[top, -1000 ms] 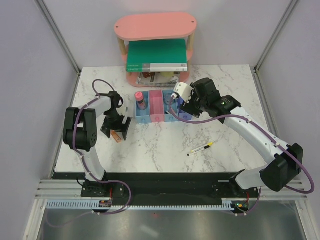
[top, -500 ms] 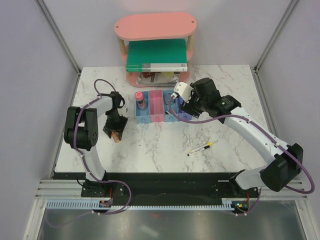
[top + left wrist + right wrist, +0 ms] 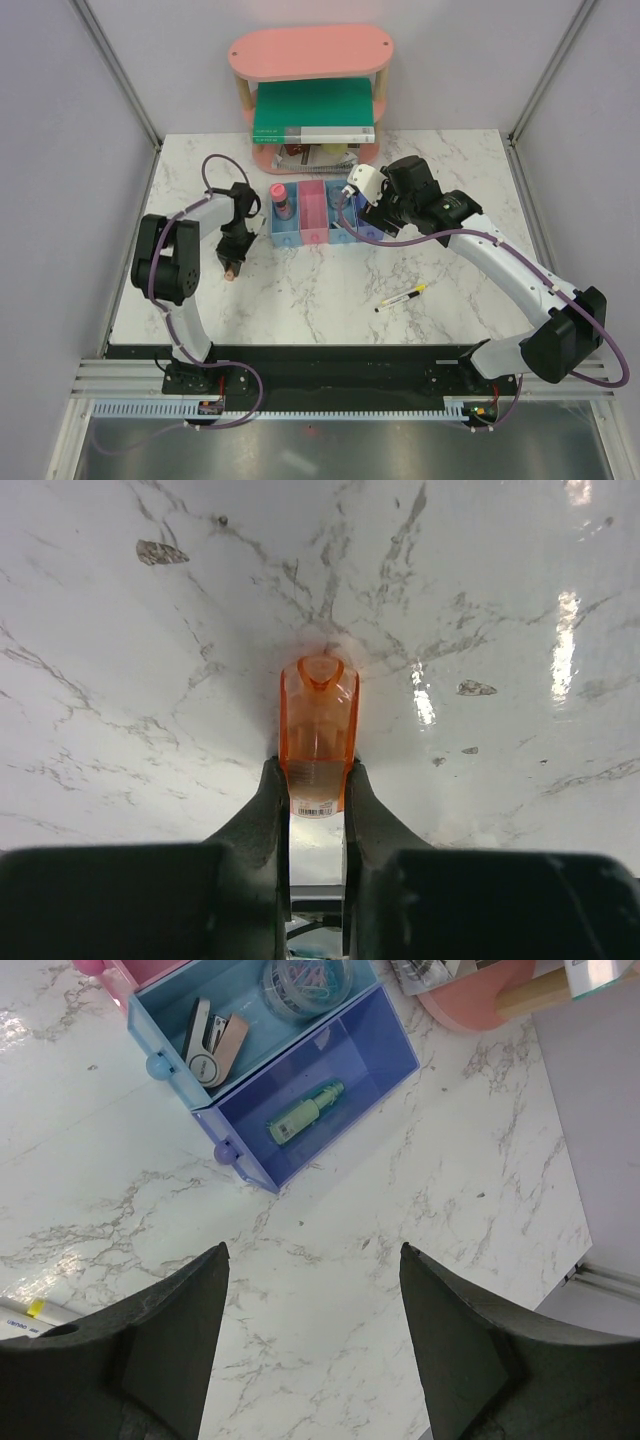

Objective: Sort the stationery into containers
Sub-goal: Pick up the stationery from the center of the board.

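Your left pincer (image 3: 315, 776), wide a second ago, now clamps the orange piece (image 3: 319, 720). Your right pincer (image 3: 310, 1252): unchanged, spread wide, empty.

- A white, grey-veined marble counter (image 3: 320, 290) carries everything in the scene.
- A pink oval two-tier shelf (image 3: 310, 48) stands at the middle of the counter's far edge.
- Just in front of the shelf, a row of four joined bins (image 3: 314, 238), coloured blue, pink, blue and purple-blue, sits on the marble.
- Two pens, one yellow-ended and one black-ended, lie side by side right of centre, well apart from the bins.
- Left of the bins, an orange piece (image 3: 319, 730) appears to rest on the surface, its near end pinched by the left pincer (image 3: 317, 780).
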